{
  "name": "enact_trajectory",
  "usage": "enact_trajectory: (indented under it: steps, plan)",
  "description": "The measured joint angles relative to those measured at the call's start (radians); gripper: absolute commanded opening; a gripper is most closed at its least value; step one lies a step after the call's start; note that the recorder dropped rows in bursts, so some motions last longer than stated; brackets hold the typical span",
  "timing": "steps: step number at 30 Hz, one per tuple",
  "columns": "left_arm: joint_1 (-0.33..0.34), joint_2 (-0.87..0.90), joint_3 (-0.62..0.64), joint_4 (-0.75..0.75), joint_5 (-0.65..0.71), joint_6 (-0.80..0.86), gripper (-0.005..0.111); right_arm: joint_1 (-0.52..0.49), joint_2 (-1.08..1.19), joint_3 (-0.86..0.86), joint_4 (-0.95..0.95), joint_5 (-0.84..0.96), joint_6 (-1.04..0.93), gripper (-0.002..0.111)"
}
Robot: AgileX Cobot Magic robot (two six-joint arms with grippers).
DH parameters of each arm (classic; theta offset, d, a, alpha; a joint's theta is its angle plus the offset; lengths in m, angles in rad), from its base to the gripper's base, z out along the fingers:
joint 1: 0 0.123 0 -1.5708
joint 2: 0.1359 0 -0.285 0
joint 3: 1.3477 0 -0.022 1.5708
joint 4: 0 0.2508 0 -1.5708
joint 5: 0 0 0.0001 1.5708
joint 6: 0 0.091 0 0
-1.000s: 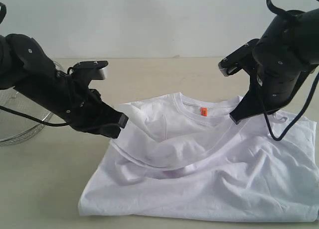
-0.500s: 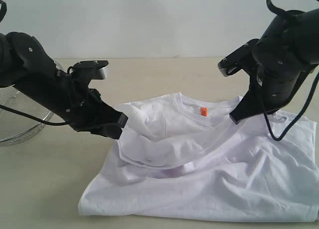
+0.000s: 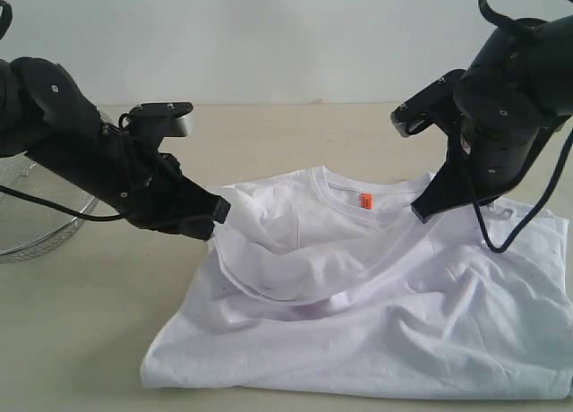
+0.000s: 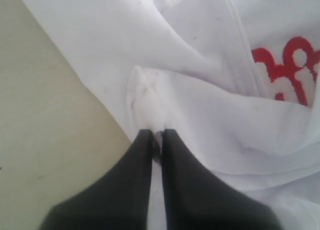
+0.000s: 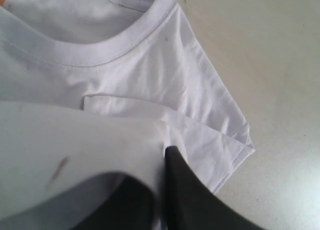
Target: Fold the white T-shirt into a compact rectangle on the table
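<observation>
The left hand (image 4: 156, 132) is closed narrow on a small bunch of white cloth. From its own wrist view the two dark fingers stand almost together with a puff of fabric squeezed out ahead of them. The right hand (image 5: 167, 151) is likewise shut on cloth; one black finger shows, and the other is hidden under the layer draped over it.

Both hold the white short-sleeved cotton T-shirt (image 3: 376, 340), which lies on the pale beige desk (image 3: 81, 340) with its nearest edge flat and close to the front of the view. Further in, a loose upper layer rises off the body of the shirt. The left hand (image 3: 218, 213) has its left end and the right hand (image 3: 419, 213) its right end, so the band of cloth hangs slack between them rather than lying down.

That paired, raised pinch looks like the carrying part of a fold — lifting the layer clear so it can be laid over without dragging what is underneath. Red bubble lettering (image 4: 285, 70) peeks from under this layer near the left hand.

Beyond the hands the ribbed collar (image 3: 358, 181) lies flat, with the orange neck tag (image 3: 364, 200) facing up. The slack middle could wrinkle when it is set down. Off to the left, apart from the shirt, sits a round wire-mesh metal basket (image 3: 27, 237) — it has no part in the fold.
</observation>
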Motion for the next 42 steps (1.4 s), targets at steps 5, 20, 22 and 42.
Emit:
enact_trajectory:
  steps: [5, 20, 22, 42]
  plan:
    - [0.000, 0.000, -0.012, 0.000, -0.057, 0.000, 0.005, 0.000, 0.000, 0.000, 0.000, -0.024, 0.002, 0.000]
    - [0.031, 0.107, -0.241, 0.000, -0.108, -0.016, 0.005, -0.111, 0.000, 0.000, -0.087, -0.122, 0.150, 0.000]
    - [0.055, 0.107, -0.262, 0.000, -0.108, -0.021, 0.005, -0.113, 0.000, 0.000, -0.087, -0.148, 0.150, 0.000]
    - [0.078, 0.079, -0.284, 0.002, 0.100, -0.019, 0.005, -0.123, 0.077, 0.000, -0.201, -0.093, 0.373, 0.020]
